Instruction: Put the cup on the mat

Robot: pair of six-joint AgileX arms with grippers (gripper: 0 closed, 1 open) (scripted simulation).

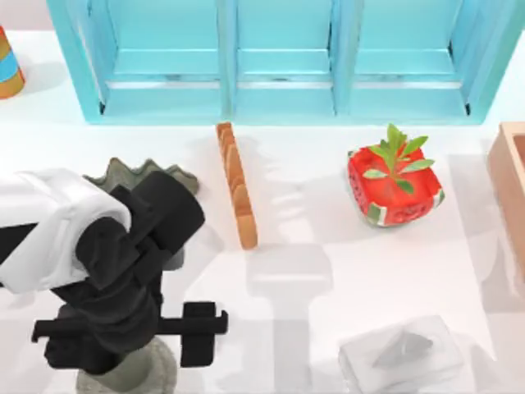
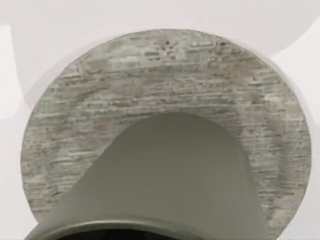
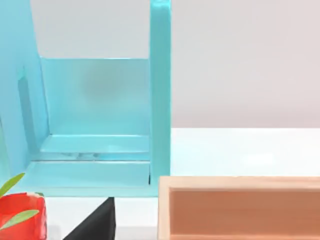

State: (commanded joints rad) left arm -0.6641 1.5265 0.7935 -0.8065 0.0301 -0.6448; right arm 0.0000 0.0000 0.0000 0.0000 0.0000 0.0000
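Clearly the risk lay at the lower left of the top view, where my left gripper (image 1: 111, 349) hung over the cup (image 2: 170, 180), a smooth grey-green vessel. I could not tell whether the gripper was clamped on it. From my left wrist the cup stood upright in front of the mat (image 2: 165, 75), a round stone-speckled disc on the white counter (image 1: 328, 271). Its base covered the disc's middle, but I could not tell whether it was touching or hovering.

I judged that letting go with a gap beneath would let the cup drop, rock and tip, or slide toward the mat's rim. Pulling away at a slant could drag it off the disc. My arm could also knock the wavy-edged dish (image 1: 148, 174) just behind it.

Counting outward from the bottom edge, there was:
- one cup and one mat;
- one pale translucent box (image 1: 402, 355) at lower right;
- one bread loaf (image 1: 238, 193) at centre;
- one wavy-edged dish;
- one watermelon pot (image 1: 394, 193) with a plant, right of centre;
- one wooden box (image 1: 513, 189) at the right edge;
- one blue cabinet (image 1: 283, 57) with three bays across the top;
- one orange-and-blue striped object (image 1: 8, 74) at upper left.

My right arm sat parked beside the wooden box.
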